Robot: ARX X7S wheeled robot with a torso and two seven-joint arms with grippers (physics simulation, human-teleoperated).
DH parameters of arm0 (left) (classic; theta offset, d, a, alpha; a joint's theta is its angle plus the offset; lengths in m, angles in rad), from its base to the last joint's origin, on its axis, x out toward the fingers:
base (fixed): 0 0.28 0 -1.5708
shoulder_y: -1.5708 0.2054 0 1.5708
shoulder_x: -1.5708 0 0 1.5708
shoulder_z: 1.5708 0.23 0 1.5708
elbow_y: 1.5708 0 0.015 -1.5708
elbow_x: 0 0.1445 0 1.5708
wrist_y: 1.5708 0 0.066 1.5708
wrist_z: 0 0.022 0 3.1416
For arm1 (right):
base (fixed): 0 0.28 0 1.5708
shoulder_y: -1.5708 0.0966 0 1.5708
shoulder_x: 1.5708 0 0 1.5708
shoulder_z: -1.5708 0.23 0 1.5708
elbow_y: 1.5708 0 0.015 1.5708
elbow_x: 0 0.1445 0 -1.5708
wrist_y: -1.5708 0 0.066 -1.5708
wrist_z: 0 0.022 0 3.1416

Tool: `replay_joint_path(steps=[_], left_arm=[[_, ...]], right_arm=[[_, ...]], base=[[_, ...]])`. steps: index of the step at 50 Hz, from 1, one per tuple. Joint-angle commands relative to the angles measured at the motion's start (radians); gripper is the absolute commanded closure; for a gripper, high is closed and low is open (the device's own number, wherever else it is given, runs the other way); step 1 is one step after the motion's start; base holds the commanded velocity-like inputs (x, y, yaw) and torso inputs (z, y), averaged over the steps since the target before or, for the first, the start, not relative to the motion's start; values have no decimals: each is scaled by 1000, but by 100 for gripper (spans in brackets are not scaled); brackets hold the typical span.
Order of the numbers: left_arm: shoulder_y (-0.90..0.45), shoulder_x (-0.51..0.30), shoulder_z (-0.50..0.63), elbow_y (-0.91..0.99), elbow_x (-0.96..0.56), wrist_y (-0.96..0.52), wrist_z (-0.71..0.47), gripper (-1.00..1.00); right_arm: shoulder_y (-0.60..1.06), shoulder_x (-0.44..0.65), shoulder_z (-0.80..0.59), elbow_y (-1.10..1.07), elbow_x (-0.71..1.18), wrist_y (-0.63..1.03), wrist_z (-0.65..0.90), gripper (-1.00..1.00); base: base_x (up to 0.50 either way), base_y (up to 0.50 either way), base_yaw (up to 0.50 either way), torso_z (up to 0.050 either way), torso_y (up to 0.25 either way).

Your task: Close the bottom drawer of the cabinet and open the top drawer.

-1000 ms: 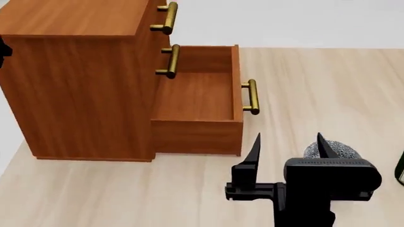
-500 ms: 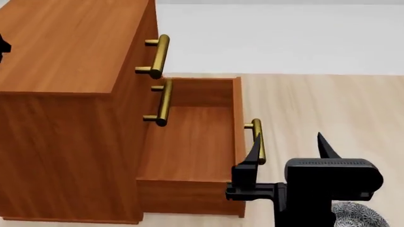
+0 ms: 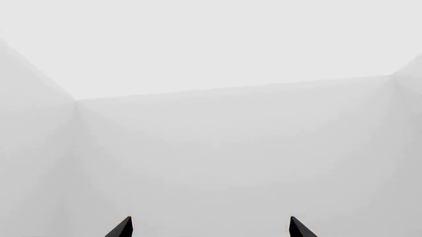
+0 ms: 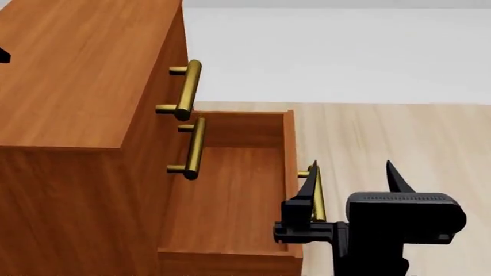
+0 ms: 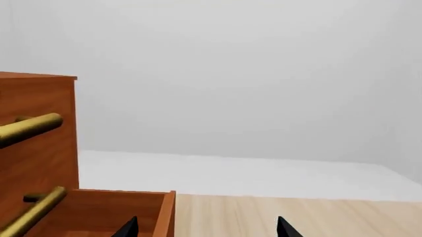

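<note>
The cabinet [image 4: 77,115] fills the left of the head view, standing on the pale wood floor. The top drawer [image 4: 165,69] sits shut, its handle [image 4: 186,89] just above the middle one. The bottom drawer [image 4: 230,195] is pulled well out, its tray bare. Its handle [image 4: 315,192] lies just behind one fingertip of the right end effector [image 4: 351,181], whose fingers stand wide apart, holding nothing. The left end effector [image 3: 209,228] is spread wide too, facing blank wall. Closing appears to be the current step; next likely calls for pressing the drawer front inward.

Bright even simulator light, sharp renders, faint shadows
</note>
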Motion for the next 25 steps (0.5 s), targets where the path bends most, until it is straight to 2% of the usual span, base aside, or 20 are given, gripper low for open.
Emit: replay_joint_path(steps=[1, 25], left_arm=[[-3, -2, -4, 6, -10, -15, -9, -100], [-15, -10, 1, 14, -23, -34, -21, -100]], right_arm=[[-3, 3, -6, -4, 4, 1, 5, -100], [-5, 11, -12, -2, 15, -7, 12, -100]], base=[[0, 0, 0, 0, -168], [0, 0, 0, 0, -198]])
